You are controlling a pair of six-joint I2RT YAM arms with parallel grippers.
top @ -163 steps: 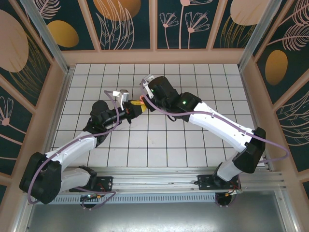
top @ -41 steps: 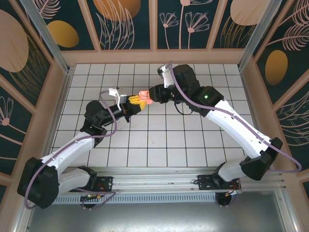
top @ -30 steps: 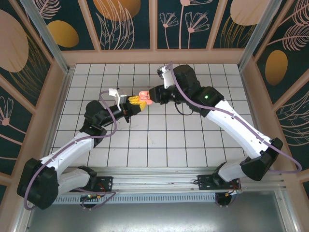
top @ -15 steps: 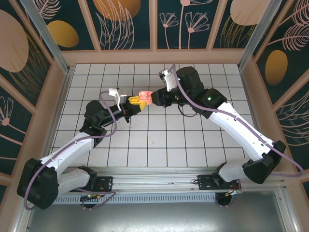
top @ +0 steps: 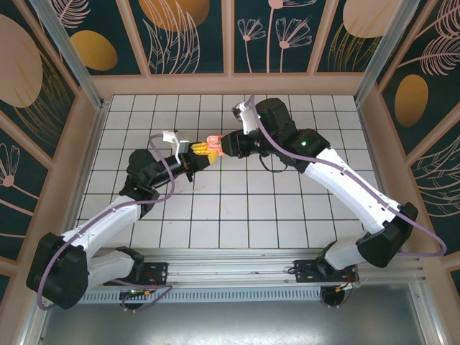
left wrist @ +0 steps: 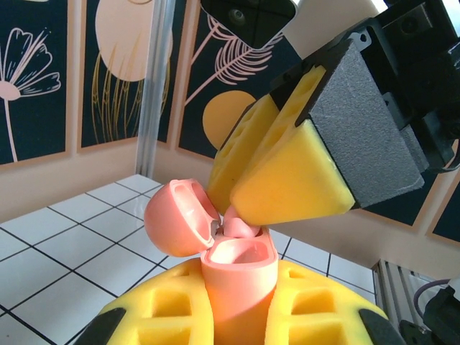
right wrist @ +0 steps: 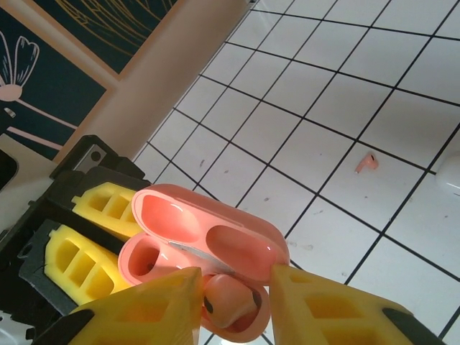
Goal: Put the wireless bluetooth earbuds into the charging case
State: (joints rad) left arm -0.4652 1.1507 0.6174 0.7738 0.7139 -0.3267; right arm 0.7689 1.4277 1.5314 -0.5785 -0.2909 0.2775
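Room: white grid-tiled table (top: 287, 215) is sitting inside walls of dark floral panels, both arms reaching over its middle.
Overhead, left gripper (top: 203, 149): is clamping the pink charging case (top: 214, 140) and holding it up off the tiles.
Overhead, right gripper (top: 227, 144): is meeting the case from the right, tips right against it.
Left wrist, left gripper (left wrist: 237, 302): is squeezing the charging case (left wrist: 237, 277) upright between yellow pads, with the lid (left wrist: 176, 219) tipping open to the left.
Left wrist, right gripper (left wrist: 228, 208): is pointing down, part open around a pink earbud (left wrist: 241, 228) at the case's open mouth.
Right wrist, right gripper (right wrist: 233, 291): is part open around the pink earbud (right wrist: 226, 296) sitting in one well of the open charging case (right wrist: 208, 241); the other well is showing empty.
Right wrist, left gripper (right wrist: 93, 230): is holding the case from the far side.
Right wrist, loose earbud (right wrist: 367, 163): is lying on a tile, well apart from the case.
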